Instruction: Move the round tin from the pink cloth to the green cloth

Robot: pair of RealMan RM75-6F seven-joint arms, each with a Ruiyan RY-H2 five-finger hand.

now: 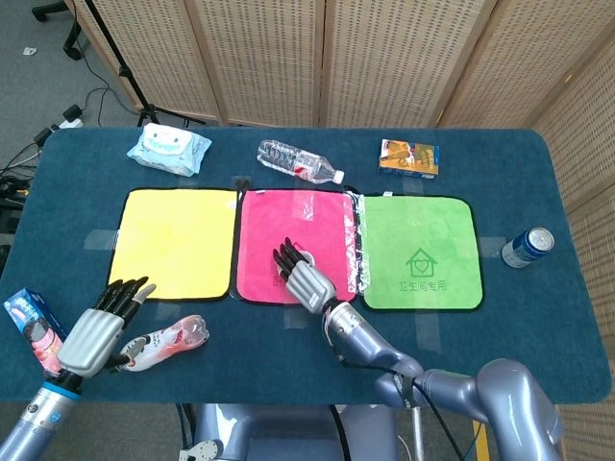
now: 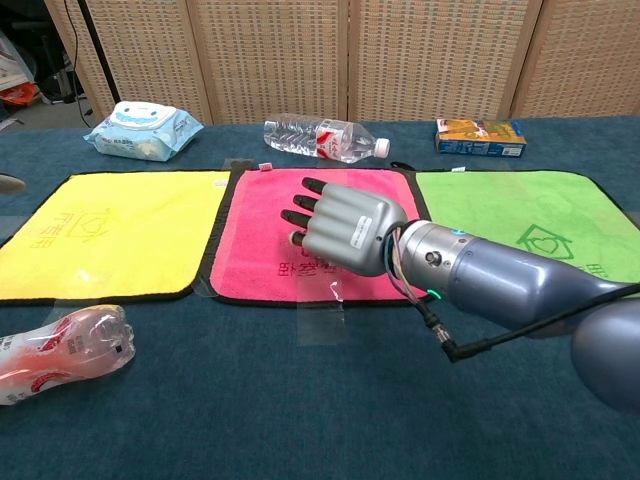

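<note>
While both views show the right hand (image 1: 307, 282) palm-down over the pink cloth (image 1: 266, 230), only the head view takes in the left hand (image 1: 96, 332), the blue can (image 1: 528, 247) far right of the pink cloth, and a blue packet (image 1: 29, 323) far to its left and nearer the robot.

The round tin's edge shows beside the right hand's fingers in the head view. The right hand, over the near-centre of the pink cloth, covers the printed middle where the tin lies. Its fingers (image 2: 312, 203) reach forward, slightly apart, and whether they touch or grip anything underneath cannot be told.

The left hand hangs off the pink cloth's near left, beyond the yellow cloth (image 1: 176, 240), fingers spread and holding nothing.

Three cloths lie in a row: yellow left of the pink one, green cloth (image 1: 420, 252) right of it.

Two bottles are here: a clear water bottle (image 1: 299, 162) behind the pink cloth, and a pink-and-white bottle (image 2: 58, 352) lying at its near left.

One wipes pack (image 1: 169, 149) sits behind-left and one orange box (image 1: 409, 157) behind-right.
</note>
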